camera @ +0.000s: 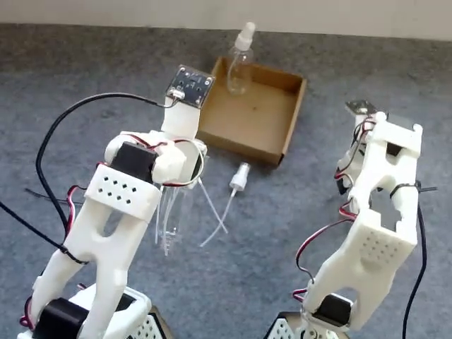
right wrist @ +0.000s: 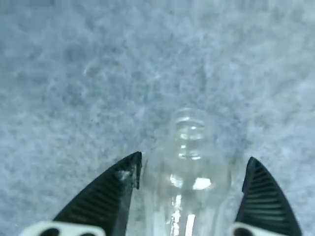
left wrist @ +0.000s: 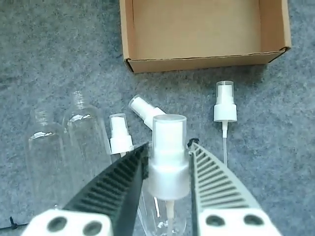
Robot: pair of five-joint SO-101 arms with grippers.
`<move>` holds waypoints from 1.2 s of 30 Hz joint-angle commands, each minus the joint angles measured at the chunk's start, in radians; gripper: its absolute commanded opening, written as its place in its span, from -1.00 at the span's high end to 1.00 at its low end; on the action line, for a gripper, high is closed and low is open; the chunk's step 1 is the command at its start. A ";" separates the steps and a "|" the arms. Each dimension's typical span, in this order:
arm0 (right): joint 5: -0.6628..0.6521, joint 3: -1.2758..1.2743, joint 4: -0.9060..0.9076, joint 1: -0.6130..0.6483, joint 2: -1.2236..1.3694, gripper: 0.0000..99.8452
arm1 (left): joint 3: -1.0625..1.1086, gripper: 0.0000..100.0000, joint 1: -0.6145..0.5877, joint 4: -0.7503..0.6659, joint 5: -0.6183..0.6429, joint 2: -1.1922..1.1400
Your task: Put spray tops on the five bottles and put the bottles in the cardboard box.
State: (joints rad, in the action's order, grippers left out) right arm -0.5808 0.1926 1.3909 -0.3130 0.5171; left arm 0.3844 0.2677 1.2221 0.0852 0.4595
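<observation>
My left gripper [left wrist: 168, 146] is shut on a loose white spray top, its black and white fingers [left wrist: 123, 182] pressed against the collar. In the high view this gripper [camera: 180, 176] is beside the cardboard box [camera: 282, 131]. A capped bottle [camera: 240, 67] stands in the box's far corner. Three uncapped bottles [left wrist: 44, 147] [left wrist: 86, 132] lie on the carpet, with loose spray tops [left wrist: 119, 133] [left wrist: 145, 109] [left wrist: 225, 103] near them. My right gripper [right wrist: 194, 162] is open around an uncapped clear bottle [right wrist: 187, 162], with a gap on one side.
Grey carpet [camera: 296, 212] covers the table. The box wall [left wrist: 197, 61] lies just beyond the loose tops. One loose spray top [camera: 239, 180] with a long tube lies between the arms. The right arm [camera: 374, 212] stands to the right of the box.
</observation>
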 commanded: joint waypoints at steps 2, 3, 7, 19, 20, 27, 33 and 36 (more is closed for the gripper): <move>0.006 0.051 -0.012 0.013 -0.004 0.49 | -0.007 0.84 -0.015 -0.018 -0.008 0.036; 0.005 0.051 -0.012 0.012 -0.002 0.52 | -0.007 0.84 -0.015 -0.018 -0.008 0.035; 0.006 0.059 -0.012 0.008 -0.002 0.67 | 0.001 0.84 -0.015 -0.017 -0.008 0.030; 0.005 0.094 0.059 0.004 -0.005 0.99 | 0.214 0.84 -0.065 -0.229 -0.087 0.025; 0.005 0.117 0.091 0.007 -0.005 0.99 | 0.232 0.84 -0.065 -0.259 -0.101 0.024; 0.011 0.283 0.231 0.012 -0.085 0.99 | 0.107 0.84 -0.071 -0.284 -0.034 -0.226; 0.005 0.110 0.176 0.012 -0.260 0.99 | -0.058 0.84 -0.065 -0.284 0.029 -0.472; 0.003 -0.056 0.070 0.013 -0.355 0.99 | -0.079 0.85 -0.071 -0.281 0.029 -0.484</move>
State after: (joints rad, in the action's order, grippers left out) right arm -0.5808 0.2432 1.5505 -0.3115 0.2900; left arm 0.3629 0.2125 0.9536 0.1020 -0.0269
